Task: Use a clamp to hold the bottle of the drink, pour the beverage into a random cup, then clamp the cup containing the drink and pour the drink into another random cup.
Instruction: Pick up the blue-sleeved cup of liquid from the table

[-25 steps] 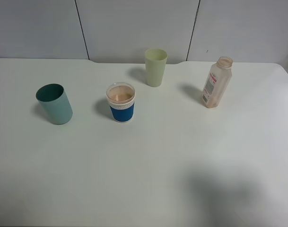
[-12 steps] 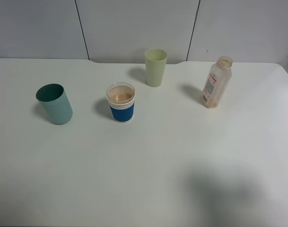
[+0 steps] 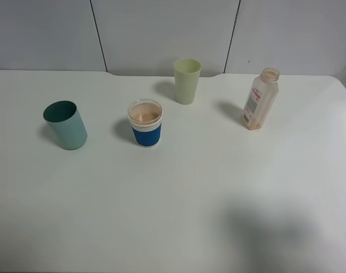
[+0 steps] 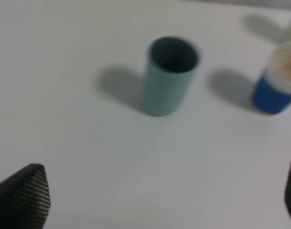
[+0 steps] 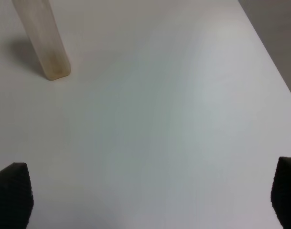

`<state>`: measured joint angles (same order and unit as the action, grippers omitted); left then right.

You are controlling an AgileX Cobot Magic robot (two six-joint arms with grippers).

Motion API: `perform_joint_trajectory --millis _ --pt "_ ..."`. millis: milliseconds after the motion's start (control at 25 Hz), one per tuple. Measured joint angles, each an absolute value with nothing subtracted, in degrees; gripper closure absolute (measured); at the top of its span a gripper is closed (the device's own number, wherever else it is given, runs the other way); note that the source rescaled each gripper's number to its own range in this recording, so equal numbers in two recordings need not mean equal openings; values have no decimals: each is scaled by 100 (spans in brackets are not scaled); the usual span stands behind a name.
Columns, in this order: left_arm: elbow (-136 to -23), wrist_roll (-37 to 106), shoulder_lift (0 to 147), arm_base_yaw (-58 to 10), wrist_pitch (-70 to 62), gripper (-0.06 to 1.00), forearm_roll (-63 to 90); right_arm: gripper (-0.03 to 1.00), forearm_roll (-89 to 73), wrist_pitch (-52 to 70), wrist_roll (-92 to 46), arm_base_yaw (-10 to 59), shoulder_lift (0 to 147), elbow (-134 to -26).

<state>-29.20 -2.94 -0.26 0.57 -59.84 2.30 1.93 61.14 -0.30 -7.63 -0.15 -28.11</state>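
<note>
Gripping the blue cup (image 3: 145,124) level should suit pouring into the tumbler (image 3: 187,81) behind it; left gripper (image 4: 159,200) and right gripper (image 5: 149,195) gape wide, empty.

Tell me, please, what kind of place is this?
Probably a robot lab bench, not a kitchen: a plain white table, grey wall panels behind it, and only a teal cup, a blue-banded cup, a green tumbler and a bottle standing apart.
</note>
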Motion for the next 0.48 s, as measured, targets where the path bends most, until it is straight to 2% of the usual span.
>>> perform_joint_trajectory --millis 280,480 --pt "-2985 -289 250 57 -5606 -6 1158 -3 193 6114 -30 -763 -15 -2811" --pt "-2990 -289 969 57 -4171 -6 1659 -3 193 6114 -30 -763 -15 -2811"
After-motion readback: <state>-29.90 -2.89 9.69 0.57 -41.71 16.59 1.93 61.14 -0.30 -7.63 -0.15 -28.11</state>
